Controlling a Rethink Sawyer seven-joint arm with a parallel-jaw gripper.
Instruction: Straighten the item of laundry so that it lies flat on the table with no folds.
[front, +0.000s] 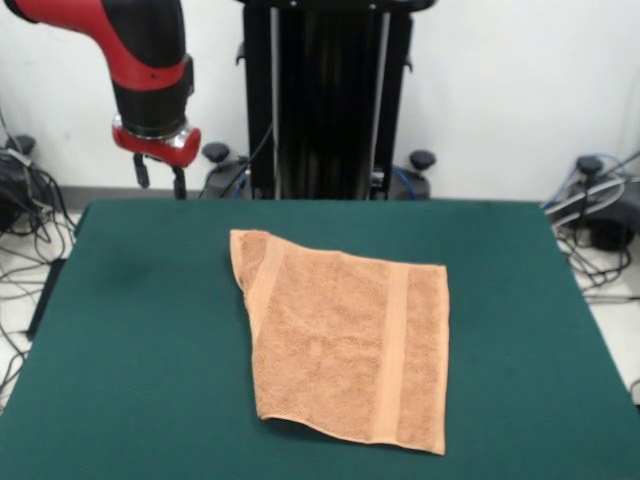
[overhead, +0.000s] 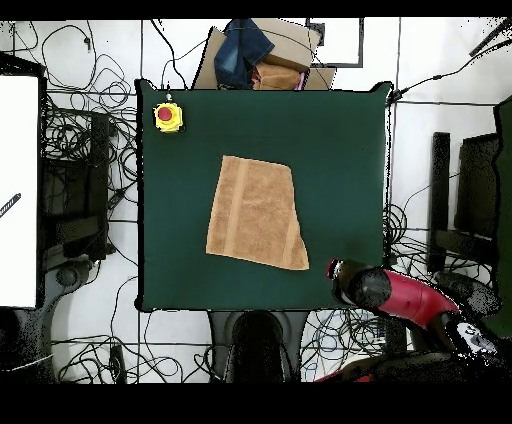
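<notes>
Black two-finger gripper (front: 160, 178) on red arm: fingers (front: 142, 172) spread, holding nothing, well apart from peach-orange terry towel (front: 345, 335) on dark green table (front: 140, 330).

The red and black arm (front: 120, 40) reaches in from the upper corner of the front view and bends down at the wrist, so its black cylinder with the red ring points straight at the floor. Below the ring hangs the gripper (front: 160, 180), two short dark fingers (front: 142, 170) with a clear gap between them, holding nothing. From overhead, the arm (overhead: 400, 295) stretches in from the lower right corner, its dark rounded end by the table's (overhead: 360, 120) corner.
</notes>
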